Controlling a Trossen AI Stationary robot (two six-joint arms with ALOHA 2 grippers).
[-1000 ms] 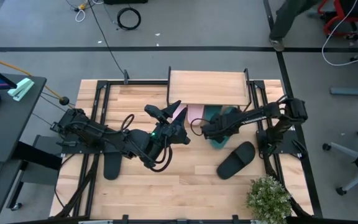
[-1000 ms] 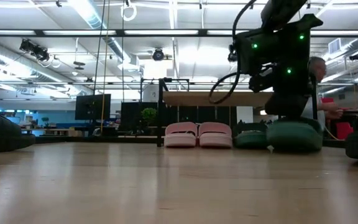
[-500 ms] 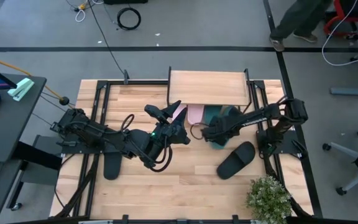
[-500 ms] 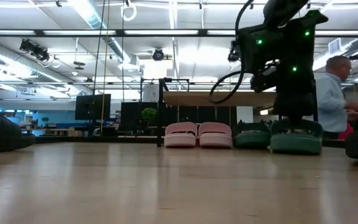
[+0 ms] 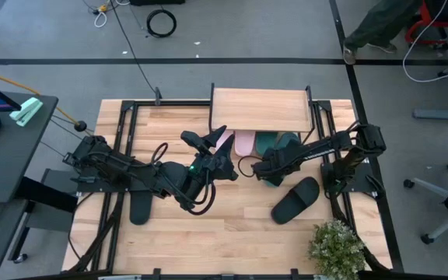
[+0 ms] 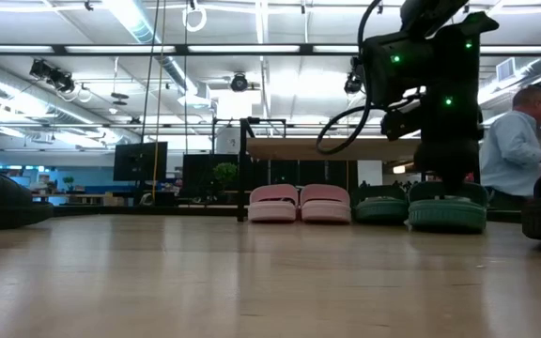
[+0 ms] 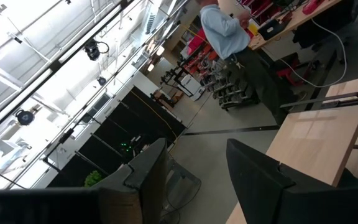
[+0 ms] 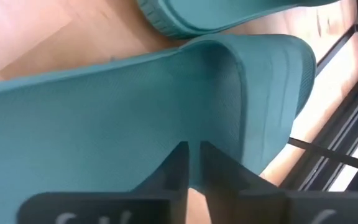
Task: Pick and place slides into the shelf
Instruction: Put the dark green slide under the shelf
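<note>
Two pink slides (image 6: pixel 299 202) and one teal slide (image 6: pixel 381 208) stand on their soles under the shelf (image 5: pixel 259 109), heels toward the near edge. A second teal slide (image 6: pixel 447 214) lies flat on the table to their right. My right gripper (image 8: pixel 192 165) slants down over it, fingers a narrow slit apart. My left gripper (image 5: pixel 208 144) hangs raised over the table's middle, open with nothing between its fingers (image 7: pixel 260 180). Two black slides (image 5: pixel 295 200) (image 5: pixel 140 208) lie on the table nearer the front. My right gripper stands over the second teal slide's long side edge (image 8: pixel 166 134), behind the strap (image 8: pixel 260 74), slanting down from the table's right. The fingers' tips show over the slide. I cannot tell whether they touch the slide, which lies flat on the table.
A potted plant (image 5: pixel 335 247) stands at the near right corner. The shelf's black frame (image 8: pixel 340 124) runs close beside the teal slide. A person (image 6: pixel 524 150) moves in the room beyond the table. Bare tabletop lies between the two black slides.
The second teal slide stood tipped up beneath my right gripper and now lies flat on its sole, shifted toward the shelf beside the other teal slide. My right gripper has stayed over it. A person has walked across the background.
</note>
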